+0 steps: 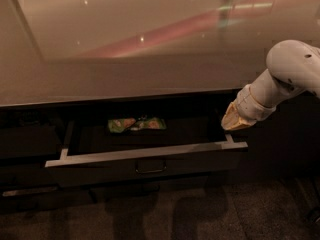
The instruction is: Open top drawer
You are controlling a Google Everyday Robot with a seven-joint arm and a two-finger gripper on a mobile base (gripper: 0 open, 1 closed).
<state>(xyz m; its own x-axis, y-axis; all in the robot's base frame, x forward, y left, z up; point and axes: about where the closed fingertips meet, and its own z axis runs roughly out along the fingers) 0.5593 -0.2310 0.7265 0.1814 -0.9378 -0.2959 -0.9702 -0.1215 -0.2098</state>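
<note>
The top drawer [145, 154] stands pulled out under the counter. It has a dark front, a pale metal rim and a small loop handle [150, 168] at centre. A green and orange snack packet [136, 124] lies inside it at the back. My gripper [231, 120] hangs on the white arm [287, 76] from the right. It sits just above the drawer's right front corner, apart from the handle.
A glossy counter top [140, 54] spans the view above the drawer. Dark drawer fronts [30, 141] sit to the left and dark panels to the right. Speckled carpet floor [200, 214] lies below.
</note>
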